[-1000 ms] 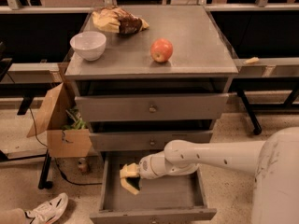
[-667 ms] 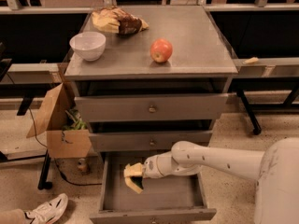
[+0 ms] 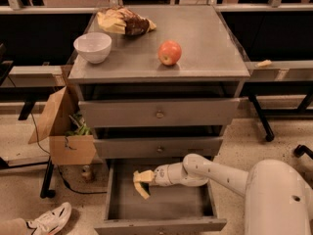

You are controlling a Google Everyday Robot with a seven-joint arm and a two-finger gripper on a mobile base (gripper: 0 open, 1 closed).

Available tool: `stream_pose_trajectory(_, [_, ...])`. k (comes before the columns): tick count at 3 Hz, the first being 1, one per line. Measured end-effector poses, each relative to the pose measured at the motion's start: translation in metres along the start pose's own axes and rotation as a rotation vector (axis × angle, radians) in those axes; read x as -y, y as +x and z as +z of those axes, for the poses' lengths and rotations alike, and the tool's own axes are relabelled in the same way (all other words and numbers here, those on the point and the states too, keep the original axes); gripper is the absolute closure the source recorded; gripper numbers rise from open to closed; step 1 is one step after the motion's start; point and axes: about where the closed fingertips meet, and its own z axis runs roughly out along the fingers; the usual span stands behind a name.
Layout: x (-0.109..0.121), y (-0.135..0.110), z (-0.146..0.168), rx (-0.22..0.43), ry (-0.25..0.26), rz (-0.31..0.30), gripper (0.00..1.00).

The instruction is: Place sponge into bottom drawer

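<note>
The bottom drawer (image 3: 176,207) is pulled open below two shut grey drawers. My gripper (image 3: 143,182) reaches from the right into the drawer's left half, low over its floor. Its tip shows as pale yellow shapes. I cannot tell the sponge apart from them; no dark green block shows elsewhere in the drawer or on the cabinet top.
On the cabinet top (image 3: 210,53) stand a white bowl (image 3: 93,46), a yellow-and-brown snack bag (image 3: 123,21) and a red apple (image 3: 169,52). A cardboard box (image 3: 63,131) stands left of the cabinet. A shoe (image 3: 49,219) lies at the lower left.
My gripper has shifted a little to the right inside the open bottom drawer. The things on top have not moved.
</note>
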Motion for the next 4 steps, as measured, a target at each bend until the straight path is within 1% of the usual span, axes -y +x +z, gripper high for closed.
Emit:
stream_pose_trajectory(1, [0.037,-0.009,0.012,0.029,0.015,0.063,0.84])
stream_pose_trajectory(2, [0.068,-0.013,0.022,0.035,0.068,0.12,0.61])
stream_pose_trajectory(3, [0.091,-0.01,0.025,0.034,0.11,0.163,0.37])
stream_pose_trajectory(4, [0.091,-0.01,0.025,0.034,0.111,0.164,0.14])
